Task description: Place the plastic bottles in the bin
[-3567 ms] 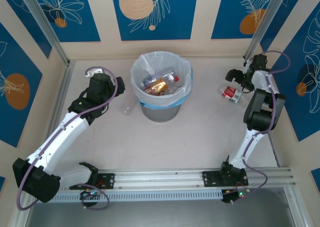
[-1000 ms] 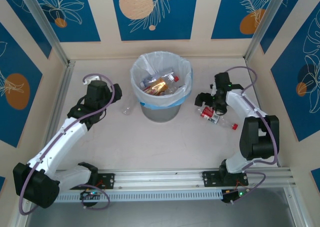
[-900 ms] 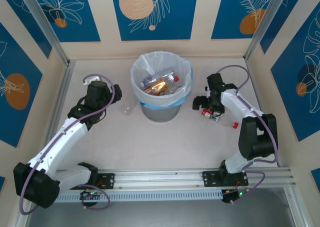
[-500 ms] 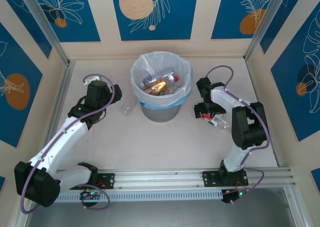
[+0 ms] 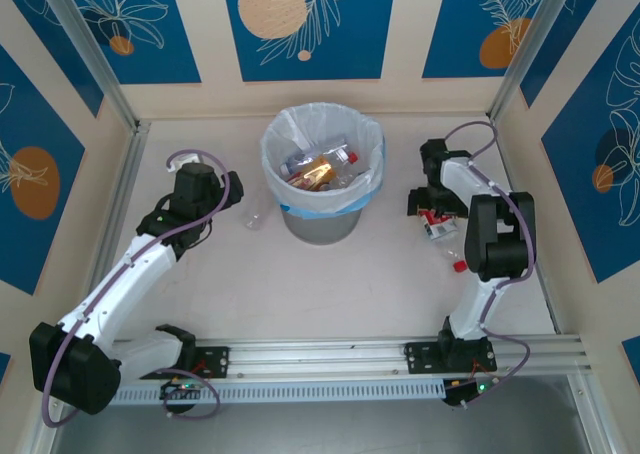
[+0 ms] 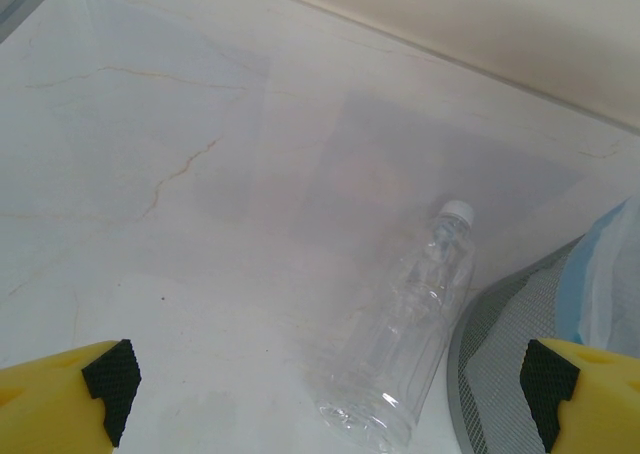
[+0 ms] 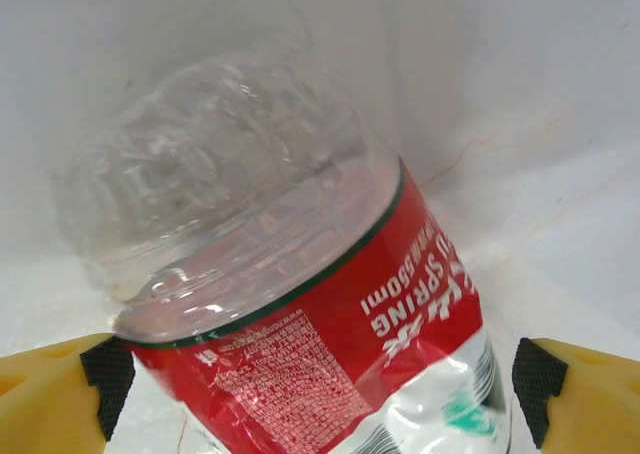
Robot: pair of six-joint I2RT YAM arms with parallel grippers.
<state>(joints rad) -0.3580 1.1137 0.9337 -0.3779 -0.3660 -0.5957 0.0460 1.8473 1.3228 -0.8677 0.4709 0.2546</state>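
Red-labelled bottle [image 7: 330, 304], shifted nearer the bin [image 5: 318, 227], lies ungrasped between the wide-open right gripper [image 7: 320, 384]; left gripper [image 6: 325, 379] also open, empty.

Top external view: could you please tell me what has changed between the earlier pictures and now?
The right gripper swung from the far right corner in toward the bin, then back slightly right. It now straddles the red-labelled bottle, jaws open. That bottle shifted nearer and leftward across the table. The left gripper drew back a little and is open. The clear bottle and the bin stayed put.
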